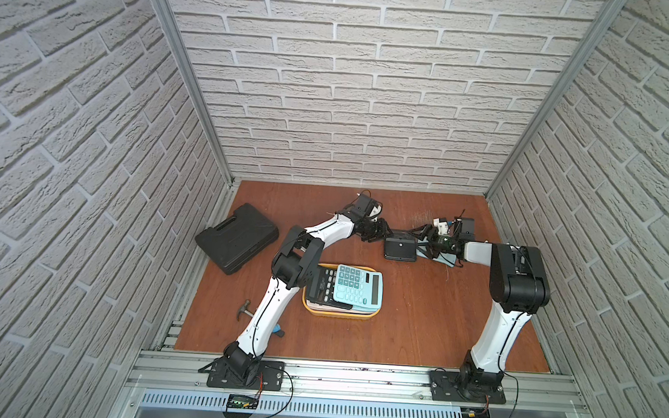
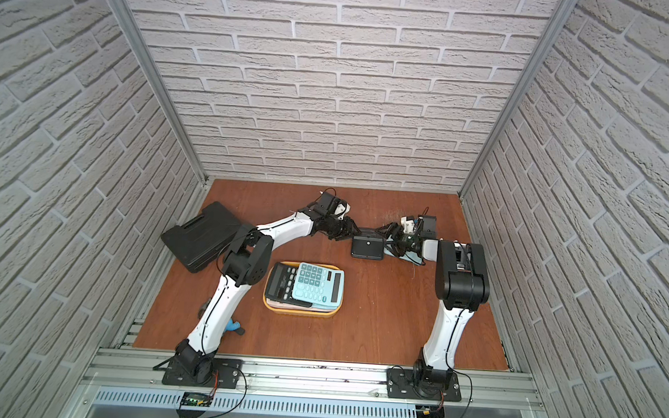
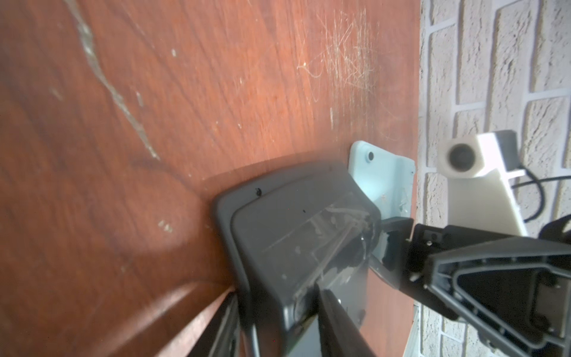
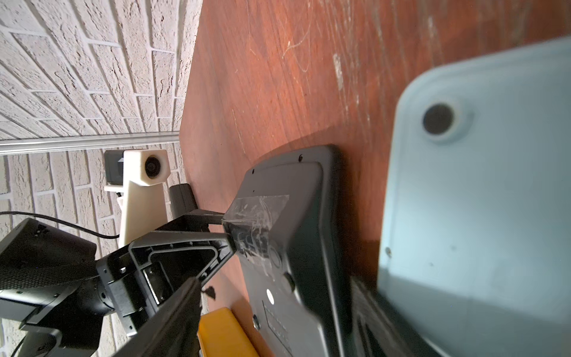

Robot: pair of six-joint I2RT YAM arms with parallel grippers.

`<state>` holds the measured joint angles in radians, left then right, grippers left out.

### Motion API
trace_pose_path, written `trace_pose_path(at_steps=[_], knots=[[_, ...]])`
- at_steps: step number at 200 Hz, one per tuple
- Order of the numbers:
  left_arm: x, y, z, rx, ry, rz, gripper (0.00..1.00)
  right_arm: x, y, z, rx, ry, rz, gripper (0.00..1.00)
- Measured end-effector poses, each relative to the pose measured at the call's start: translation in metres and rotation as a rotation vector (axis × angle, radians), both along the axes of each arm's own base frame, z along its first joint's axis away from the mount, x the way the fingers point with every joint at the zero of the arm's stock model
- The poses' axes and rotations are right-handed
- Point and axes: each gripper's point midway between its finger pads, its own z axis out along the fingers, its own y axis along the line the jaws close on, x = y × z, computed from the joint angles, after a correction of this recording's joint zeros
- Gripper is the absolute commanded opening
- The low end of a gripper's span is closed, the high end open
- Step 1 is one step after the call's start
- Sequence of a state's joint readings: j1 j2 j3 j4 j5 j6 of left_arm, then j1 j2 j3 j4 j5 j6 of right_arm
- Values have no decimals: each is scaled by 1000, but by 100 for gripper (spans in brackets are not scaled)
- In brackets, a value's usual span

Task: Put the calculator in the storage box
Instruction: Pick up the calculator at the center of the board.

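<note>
At the table's (image 1: 417, 320) far side, left end effector (image 1: 385, 236) pinches the face-down calculator (image 1: 400, 250), right end effector (image 1: 420, 244) opposite it, grip unclear.

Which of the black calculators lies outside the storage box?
The face-down black calculator at the rear; the other black calculator lies keys-up in the storage box.

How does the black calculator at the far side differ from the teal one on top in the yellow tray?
The far black calculator lies face down, back showing; the teal calculator lies keys up. The far black calculator sits on the table, outside the storage box; the teal calculator rests inside it, atop others. Both are flat desk calculators.
</note>
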<state>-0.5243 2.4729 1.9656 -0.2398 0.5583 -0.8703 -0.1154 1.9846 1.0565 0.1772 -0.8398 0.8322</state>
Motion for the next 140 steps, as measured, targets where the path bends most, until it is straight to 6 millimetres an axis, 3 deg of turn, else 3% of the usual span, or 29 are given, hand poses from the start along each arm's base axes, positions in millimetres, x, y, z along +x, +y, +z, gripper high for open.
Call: trace_pose_path(at_steps=[74,86,119,140], knots=[[-18,2,-3,-46,15,-9,46,-47,27,4,-5,15,53,75],[-18,1,-3,-58,14,-9,46,-49,27,4,2,8,47,69],[-20,2,-3,-77,12,-2,46,-53,29,-2,25,16,20,39],[-21,3,-1,-85,12,7,46,-55,34,-3,10,17,30,29]])
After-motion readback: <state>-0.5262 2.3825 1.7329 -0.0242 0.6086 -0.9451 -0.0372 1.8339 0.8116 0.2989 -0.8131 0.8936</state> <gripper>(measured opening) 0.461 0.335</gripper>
